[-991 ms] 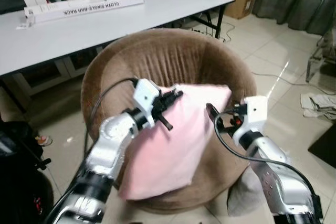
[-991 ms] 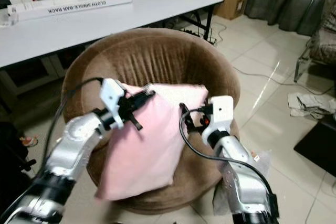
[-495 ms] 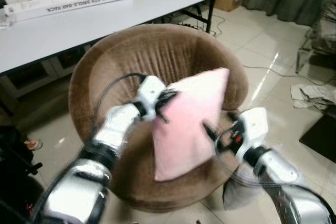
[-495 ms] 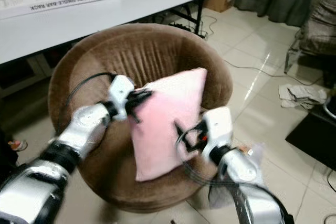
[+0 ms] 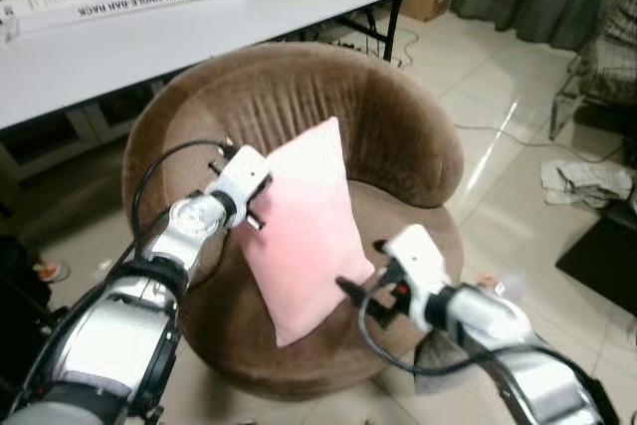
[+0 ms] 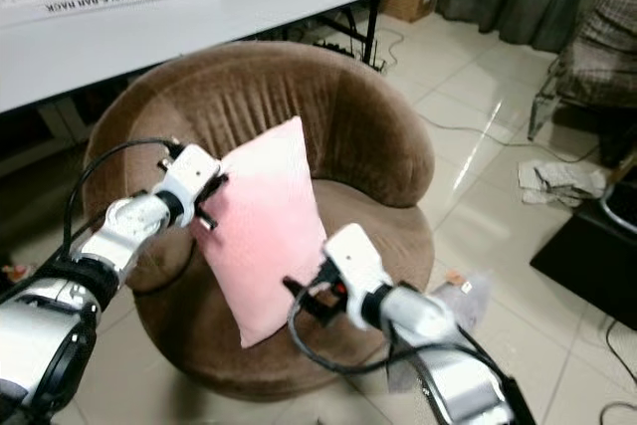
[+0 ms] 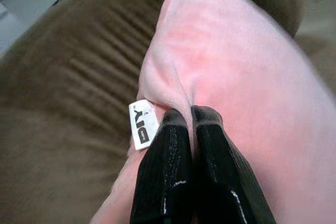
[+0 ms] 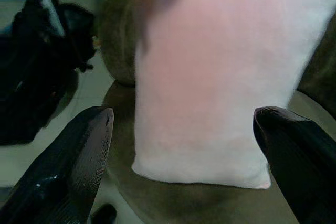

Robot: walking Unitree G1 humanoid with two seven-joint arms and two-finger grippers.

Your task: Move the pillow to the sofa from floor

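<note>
Pillow (image 5: 304, 221) had swung upright onto the sofa (image 5: 328, 97) seat; my right gripper (image 8: 184, 145) had let go, fingers spread, while my left gripper (image 7: 191, 114) still pinched its edge.

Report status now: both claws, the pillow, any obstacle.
Left claw shut on pillow edge. Right claw open, off the pillow. Pillow upright on brown sofa seat. No obstacle seen.

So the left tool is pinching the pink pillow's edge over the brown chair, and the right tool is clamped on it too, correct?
Not quite: the right tool is open, its fingers spread apart off the pillow, as the right wrist view shows. The left tool does pinch its edge over the chair.
</note>
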